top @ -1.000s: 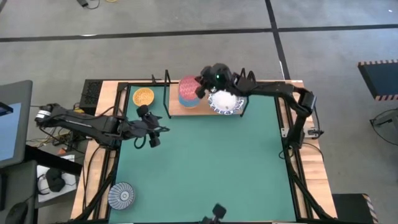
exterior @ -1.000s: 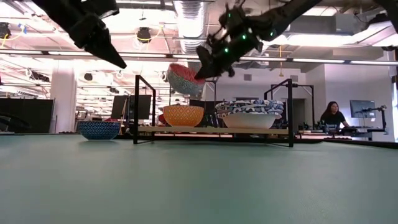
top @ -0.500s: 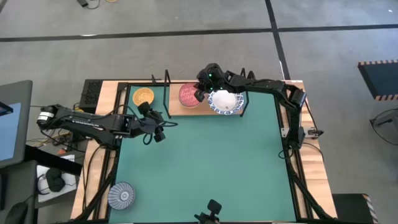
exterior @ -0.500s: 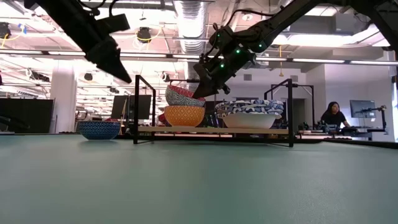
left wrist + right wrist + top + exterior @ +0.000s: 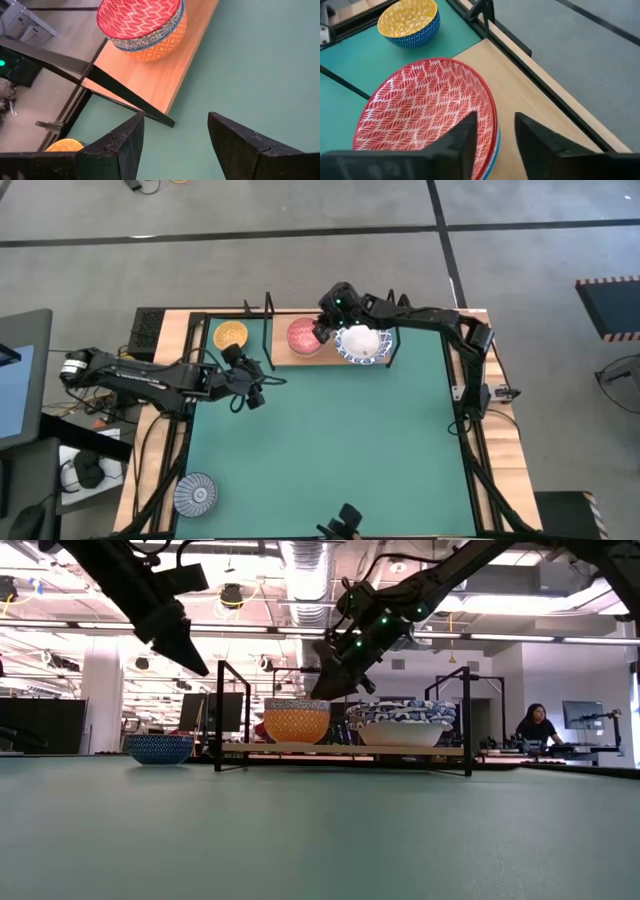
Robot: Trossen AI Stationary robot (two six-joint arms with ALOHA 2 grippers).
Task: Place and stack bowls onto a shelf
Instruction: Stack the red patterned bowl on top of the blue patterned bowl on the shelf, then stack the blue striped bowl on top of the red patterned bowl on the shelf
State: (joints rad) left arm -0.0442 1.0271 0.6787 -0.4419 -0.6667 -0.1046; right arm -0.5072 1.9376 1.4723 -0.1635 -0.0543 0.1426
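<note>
The red bowl (image 5: pixel 304 335) sits level on top of an orange bowl with a light blue inside, a stack standing on the shelf's (image 5: pixel 288 360) left part. My right gripper (image 5: pixel 322 330) is open just above that stack's right side, one finger over the bowl's inside and one outside its rim. Beside it on the board stands the stack of white lattice-rim bowls (image 5: pixel 362 343). My left gripper (image 5: pixel 245 385) is open and hovers over the green mat in front of the shelf's left end, holding nothing. My right gripper (image 5: pixel 495 142) comes from above and the right. It stands astride the red bowl's rim (image 5: pixel 492 122), one finger (image 5: pixel 462 145) inside and one (image 5: pixel 535 140) outside. The gap is far wider than the rim. I cannot tell whether either finger touches it.
A bowl, blue outside and yellow inside (image 5: pixel 230 334), stands on the mat left of the shelf. A grey-blue ribbed bowl (image 5: pixel 194 494) sits by the near left corner. The shelf's black wire posts (image 5: pixel 220 715) rise at its ends. A person (image 5: pixel 530 730) sits far behind the table.
My right gripper carried the tilted red bowl down onto the stack. The bowl now lies level and nested in it, while the gripper has also come lower. My left gripper moved slightly toward the far edge, then held still.
</note>
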